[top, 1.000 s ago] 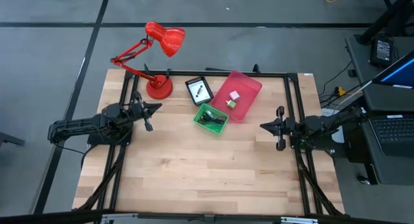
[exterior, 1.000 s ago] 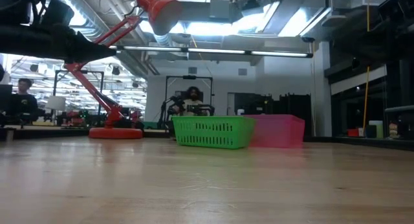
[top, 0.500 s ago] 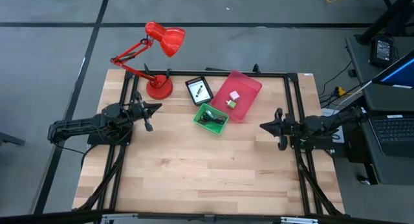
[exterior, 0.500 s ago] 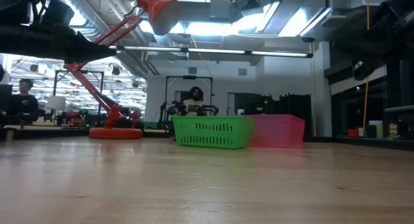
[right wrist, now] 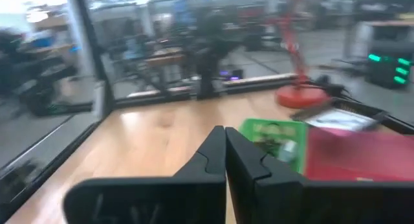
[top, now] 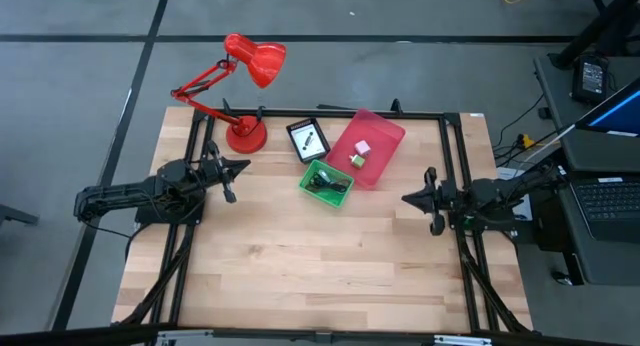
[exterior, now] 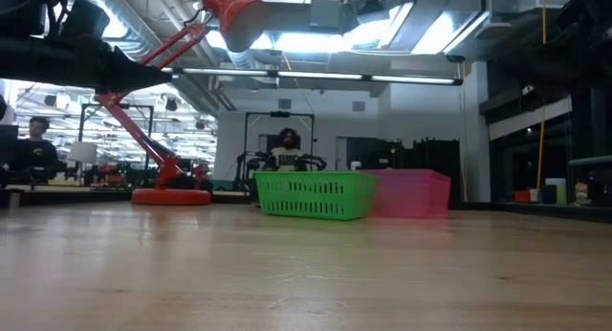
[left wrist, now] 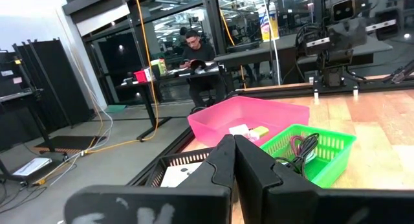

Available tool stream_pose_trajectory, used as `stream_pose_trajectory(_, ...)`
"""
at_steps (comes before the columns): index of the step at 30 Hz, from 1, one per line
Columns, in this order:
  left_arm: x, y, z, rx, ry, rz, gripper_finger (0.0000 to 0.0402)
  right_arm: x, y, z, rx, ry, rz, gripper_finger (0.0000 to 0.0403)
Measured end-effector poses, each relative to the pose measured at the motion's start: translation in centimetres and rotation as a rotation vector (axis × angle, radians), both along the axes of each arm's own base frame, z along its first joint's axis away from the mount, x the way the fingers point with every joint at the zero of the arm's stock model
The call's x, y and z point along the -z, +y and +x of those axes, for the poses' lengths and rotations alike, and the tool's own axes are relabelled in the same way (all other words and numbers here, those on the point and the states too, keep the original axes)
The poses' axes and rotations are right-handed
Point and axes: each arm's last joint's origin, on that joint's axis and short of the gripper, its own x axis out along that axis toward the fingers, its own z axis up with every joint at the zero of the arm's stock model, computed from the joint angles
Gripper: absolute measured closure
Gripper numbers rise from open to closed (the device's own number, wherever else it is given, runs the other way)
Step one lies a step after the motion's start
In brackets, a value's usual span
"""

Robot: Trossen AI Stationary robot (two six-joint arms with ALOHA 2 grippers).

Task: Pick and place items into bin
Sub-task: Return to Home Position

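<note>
High view | left tool point(top: 242, 167) clenched, empty | right tool point(top: 406, 196) clenched, empty | green bin point(top: 307, 175) ahead, between both | we should home both gently, clear of it.

Grey floor point(top: 400, 16) crossed by dark lines surrounds the wooden table point(top: 320, 256). A laptop point(top: 608, 201) sits at 3 o'clock of it and a red desk lamp point(top: 262, 62) at 11 o'clock. Long ceiling lights point(exterior: 316, 78) glow overhead, and a person point(left wrist: 194, 46) sits in the room beyond.
</note>
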Motion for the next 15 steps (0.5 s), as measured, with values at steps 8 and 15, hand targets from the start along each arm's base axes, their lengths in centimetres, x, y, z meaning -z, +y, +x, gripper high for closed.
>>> stream_pose_trajectory(8, 0.01, 0.00, 0.01, 0.000, 0.001, 0.000, 0.0398, 0.03, 0.34, -0.26, -0.242, -0.013, -0.065, 0.0402)
stream_pose_trajectory(15, 0.01, 0.00, 0.01, 0.000, 0.002, 0.000, 0.0398, 0.27, 0.18, -0.13, -0.311, 0.008, -0.101, 0.0402)
